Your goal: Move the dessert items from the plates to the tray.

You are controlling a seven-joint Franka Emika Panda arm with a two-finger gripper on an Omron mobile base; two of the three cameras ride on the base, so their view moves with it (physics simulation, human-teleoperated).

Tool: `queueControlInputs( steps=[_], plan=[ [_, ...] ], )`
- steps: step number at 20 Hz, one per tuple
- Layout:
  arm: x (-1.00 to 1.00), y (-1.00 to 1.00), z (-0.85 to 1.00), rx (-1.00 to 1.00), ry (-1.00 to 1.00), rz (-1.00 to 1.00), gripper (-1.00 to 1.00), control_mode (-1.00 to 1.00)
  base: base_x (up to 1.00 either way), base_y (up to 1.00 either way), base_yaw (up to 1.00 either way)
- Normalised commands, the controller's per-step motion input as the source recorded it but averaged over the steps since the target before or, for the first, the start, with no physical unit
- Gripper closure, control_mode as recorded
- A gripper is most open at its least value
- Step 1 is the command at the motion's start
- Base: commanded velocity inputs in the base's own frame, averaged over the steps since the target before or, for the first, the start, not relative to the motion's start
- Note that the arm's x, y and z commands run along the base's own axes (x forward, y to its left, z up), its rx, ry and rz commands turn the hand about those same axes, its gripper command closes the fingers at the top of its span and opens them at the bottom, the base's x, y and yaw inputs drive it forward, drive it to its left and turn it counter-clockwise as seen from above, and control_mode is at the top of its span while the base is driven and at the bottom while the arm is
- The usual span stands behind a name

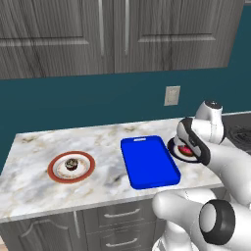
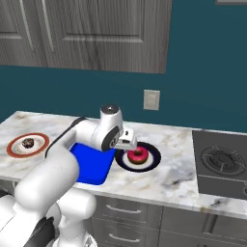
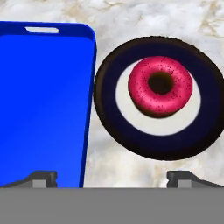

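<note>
Donut (image 3: 160, 85) on navy plate (image 3: 109, 78), cupcake (image 1: 71, 163) on white plate (image 1: 86, 159), blue tray (image 1: 149, 162) btwn.

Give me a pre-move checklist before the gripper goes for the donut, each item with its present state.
1. Gripper open: ok, fingertips stand wide apart.
2. Nothing held: ok, the space between the fingertips is bare.
3. Donut on the navy plate: ok, flat, near the middle.
4. Gripper centred over donut: not ok, the donut sits off to one side in the hand view.
5. Blue tray free to receive: ok, nothing lies in it.
6. Cupcake waiting on the red-rimmed plate: ok.
</note>
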Motion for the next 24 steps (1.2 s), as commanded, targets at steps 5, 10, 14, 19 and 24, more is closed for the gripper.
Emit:
queueControlInputs(
  steps=[5, 10, 14, 19, 24],
  plan=[
    [0.2, -0.12, -0.13, 0.0, 0.0, 0.0, -1.0, -1.0, 0.0, 0.0, 0.0],
    [0.16, -0.14, -0.05, 0.0, 0.0, 0.0, -1.0, -1.0, 0.0, 0.0, 0.0],
    [0.14, -0.07, -0.12, 0.0, 0.0, 0.0, -1.0, -1.0, 0.0, 0.0, 0.0],
    [0.14, -0.04, -0.17, 0.0, 0.0, 0.0, -1.0, -1.0, 0.0, 0.0, 0.0],
    [0.19, 0.0, -0.16, 0.0, 0.0, 0.0, -1.0, -1.0, 0.0, 0.0, 0.0]
  ],
)
